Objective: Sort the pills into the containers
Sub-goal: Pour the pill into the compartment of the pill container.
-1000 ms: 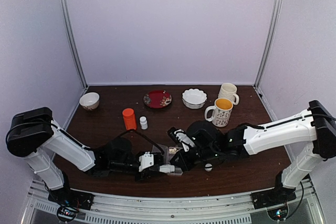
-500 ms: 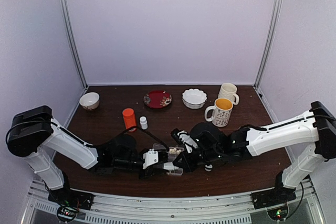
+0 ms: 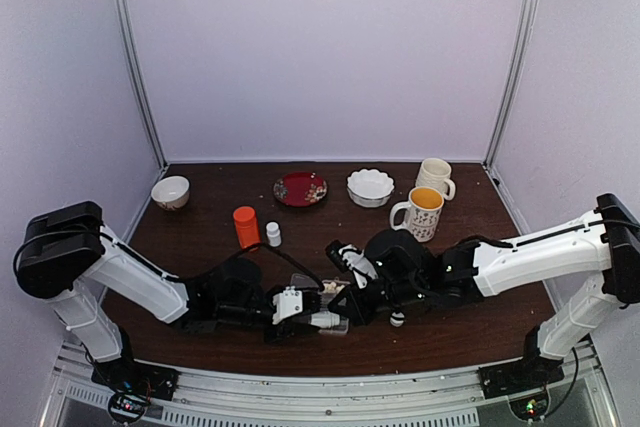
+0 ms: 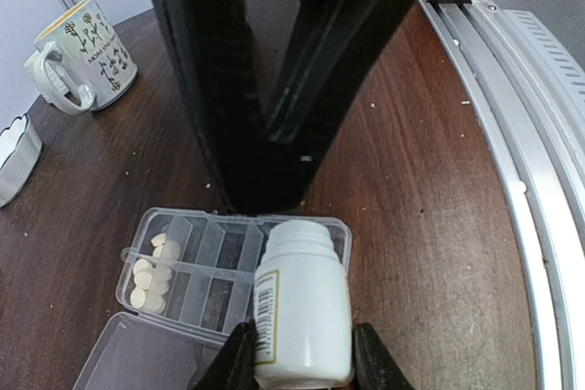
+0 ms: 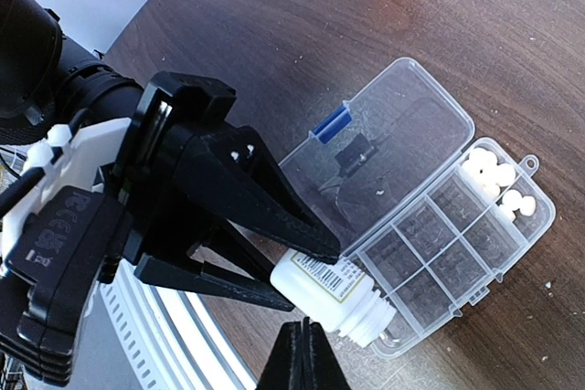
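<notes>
Gripping a small white plastic bottle with a printed label (image 4: 304,306), our left gripper (image 4: 303,360) is clamped on the bottle's sides and holds it tipped over. The neck looks uncapped and points across the small clear plastic pill box (image 4: 228,251). Our right gripper (image 5: 302,353) has its fingers pressed together on nothing and hangs just beside the bottle's neck, at the box's edge. The box sits between our two arms at the near side of the dark wooden table (image 4: 411,189), with its clear hinged lid (image 5: 384,139) folded flat beside it. A cluster of tiny whitish pills (image 4: 151,267) fills only the end cells and the other cells look bare. We judge the sorting barely begun, with most of the grid left to fill from the bottle. Farther back stand an orange bottle (image 3: 245,226), a tiny white bottle (image 3: 273,234) and a flower-patterned mug (image 4: 82,52), and along the far edge sit a red plate (image 3: 300,188) and a white scalloped bowl (image 3: 370,187)
</notes>
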Motion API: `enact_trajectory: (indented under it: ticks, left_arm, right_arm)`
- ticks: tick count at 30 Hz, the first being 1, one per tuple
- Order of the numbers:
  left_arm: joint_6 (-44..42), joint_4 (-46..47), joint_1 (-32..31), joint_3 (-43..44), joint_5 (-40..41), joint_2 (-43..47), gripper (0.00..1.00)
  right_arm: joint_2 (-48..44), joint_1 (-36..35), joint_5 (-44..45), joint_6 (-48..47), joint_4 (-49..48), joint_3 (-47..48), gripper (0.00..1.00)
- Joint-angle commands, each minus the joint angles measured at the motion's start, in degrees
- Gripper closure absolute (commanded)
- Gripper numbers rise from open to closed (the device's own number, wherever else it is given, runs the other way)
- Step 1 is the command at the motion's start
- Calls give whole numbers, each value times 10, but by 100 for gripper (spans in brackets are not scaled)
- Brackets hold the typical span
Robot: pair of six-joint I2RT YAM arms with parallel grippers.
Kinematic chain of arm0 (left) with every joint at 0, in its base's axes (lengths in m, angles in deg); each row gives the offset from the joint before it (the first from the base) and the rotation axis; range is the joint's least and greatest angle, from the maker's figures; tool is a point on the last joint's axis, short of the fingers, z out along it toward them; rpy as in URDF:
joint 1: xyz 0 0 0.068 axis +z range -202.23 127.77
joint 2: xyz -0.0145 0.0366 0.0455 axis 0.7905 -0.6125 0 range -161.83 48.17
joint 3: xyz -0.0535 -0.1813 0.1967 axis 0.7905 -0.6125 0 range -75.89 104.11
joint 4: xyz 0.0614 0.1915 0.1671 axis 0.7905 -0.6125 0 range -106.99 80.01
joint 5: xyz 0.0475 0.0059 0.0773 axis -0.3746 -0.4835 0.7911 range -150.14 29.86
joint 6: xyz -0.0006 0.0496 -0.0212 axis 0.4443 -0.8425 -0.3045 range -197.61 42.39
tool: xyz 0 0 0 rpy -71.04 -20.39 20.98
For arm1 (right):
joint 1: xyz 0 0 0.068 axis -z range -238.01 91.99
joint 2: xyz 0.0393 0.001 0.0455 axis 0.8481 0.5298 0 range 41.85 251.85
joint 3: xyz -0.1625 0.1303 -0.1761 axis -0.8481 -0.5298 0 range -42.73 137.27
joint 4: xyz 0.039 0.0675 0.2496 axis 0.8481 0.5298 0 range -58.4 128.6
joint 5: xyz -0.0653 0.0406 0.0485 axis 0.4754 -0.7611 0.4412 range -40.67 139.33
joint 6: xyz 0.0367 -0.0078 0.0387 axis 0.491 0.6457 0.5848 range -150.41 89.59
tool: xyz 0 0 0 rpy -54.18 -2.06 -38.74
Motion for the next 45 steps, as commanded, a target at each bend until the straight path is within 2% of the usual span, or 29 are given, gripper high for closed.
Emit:
enact_trajectory:
  ticks: [1, 12, 18, 25, 30, 35, 45]
  left_arm:
    - [-2, 28, -2, 3, 1, -9, 100]
    - [-4, 54, -3, -9, 0, -15, 100]
    - [-5, 57, -2, -11, -3, -18, 100]
    - [-5, 67, -2, -16, -2, -21, 100]
    - [-5, 67, -2, -14, -2, -22, 100]
    - [-5, 71, -2, -17, -2, -22, 100]
    - [-6, 71, -1, -19, -5, -22, 100]
  right_arm:
    - [0, 2, -3, 0, -13, 0, 100]
    - [31, -6, -18, 16, -16, 9, 100]
    - [63, -8, -6, 17, 39, 34, 100]
    - [-3, -8, 19, 17, 12, 17, 100]
    - [43, -9, -14, 19, 20, 28, 100]
    - [79, -14, -3, 18, 44, 34, 100]
    - [7, -13, 28, 16, 28, 25, 100]
